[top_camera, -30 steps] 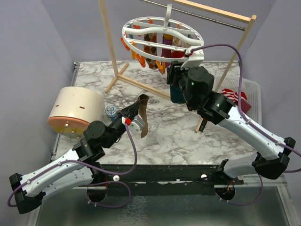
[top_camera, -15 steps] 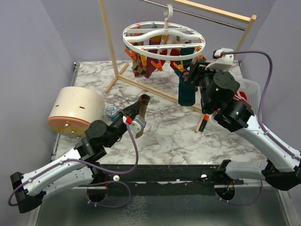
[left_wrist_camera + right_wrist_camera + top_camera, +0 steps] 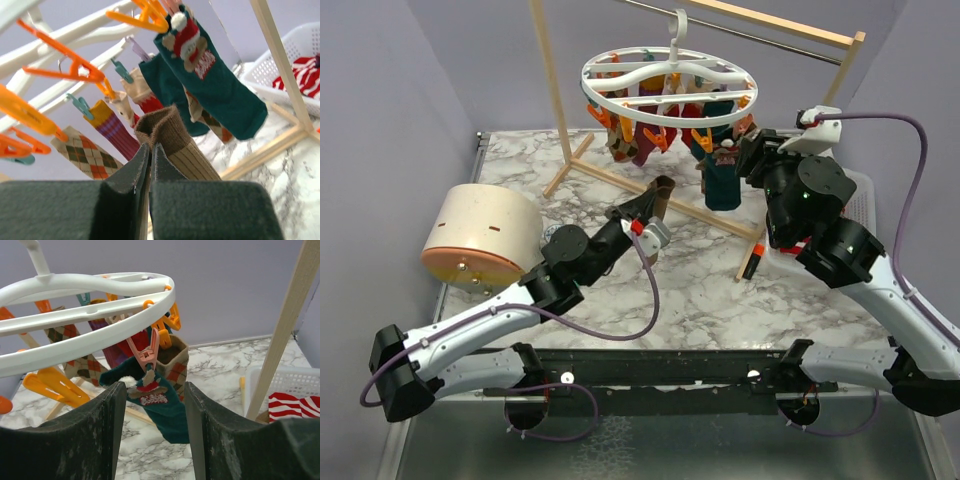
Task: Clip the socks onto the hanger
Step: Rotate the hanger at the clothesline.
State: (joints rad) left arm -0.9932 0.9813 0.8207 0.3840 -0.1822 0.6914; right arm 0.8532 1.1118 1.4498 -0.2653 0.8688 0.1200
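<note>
Findings: your left claw (image 3: 150, 150) is clamped on the brown sock (image 3: 182, 150), with the hanger (image 3: 100, 281) just above it. Your right claw (image 3: 154, 390) stands open; the teal sock (image 3: 167, 417), clipped to the hanger, hangs just ahead of its fingers.
</note>
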